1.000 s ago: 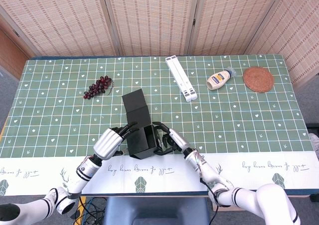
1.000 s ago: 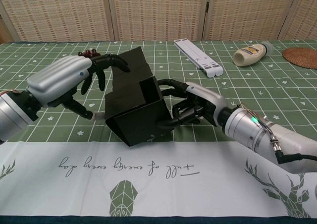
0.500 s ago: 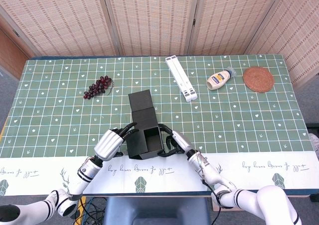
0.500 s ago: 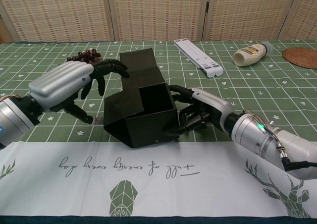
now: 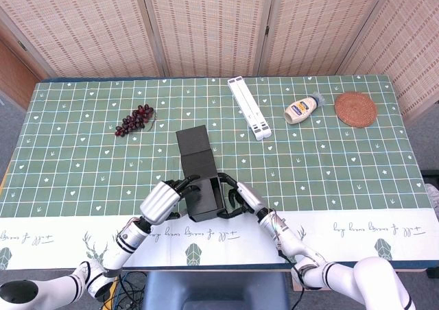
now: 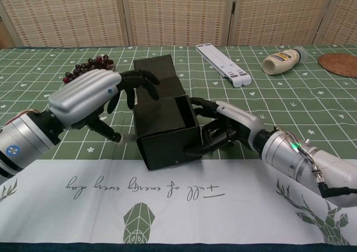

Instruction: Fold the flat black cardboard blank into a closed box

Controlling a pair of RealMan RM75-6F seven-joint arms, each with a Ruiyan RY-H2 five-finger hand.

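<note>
Half-folded black box [image 5: 203,186] open-topped from the head view, left hand [image 6: 92,98] and right hand [image 6: 228,128] clasping its sides.

Bright even light, soft shadows, sharp

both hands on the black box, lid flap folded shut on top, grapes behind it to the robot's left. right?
Not quite: the black box is open, its lid flap folded back, as the head view shows. The rest holds: left hand and right hand are on its sides, grapes behind to the left.
</note>
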